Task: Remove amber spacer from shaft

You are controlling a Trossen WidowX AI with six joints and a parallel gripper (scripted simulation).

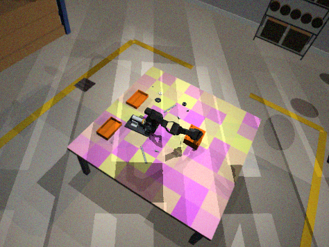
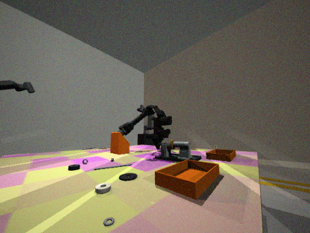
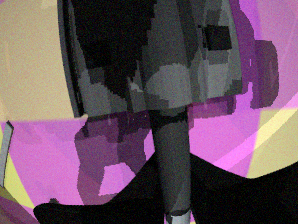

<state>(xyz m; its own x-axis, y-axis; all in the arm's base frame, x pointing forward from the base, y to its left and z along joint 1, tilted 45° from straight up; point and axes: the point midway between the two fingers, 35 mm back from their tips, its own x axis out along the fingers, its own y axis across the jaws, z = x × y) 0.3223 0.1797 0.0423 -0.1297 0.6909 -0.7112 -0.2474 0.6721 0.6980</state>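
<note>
The arm [image 1: 173,128] [image 2: 132,125] was bent beside the housing block [image 1: 137,118] [image 2: 185,152]. Its gripper [image 1: 148,129] [image 2: 159,146] [image 3: 168,155] pointed down and pinched the shaft [image 3: 171,145].

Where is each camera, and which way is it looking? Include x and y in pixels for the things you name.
Top: high above, looking down at the checkered table [image 1: 205,173]; the whole black arm [image 1: 173,129] shows.
Exterior: low by the table's edge, looking across past an orange tray [image 2: 176,184]; the arm [image 2: 160,124] stands farther back.
Wrist: on the arm near the jaws, looking along them at the shaft [image 3: 171,150]; black fingers show.
Top and exterior share both orange trays.
</note>
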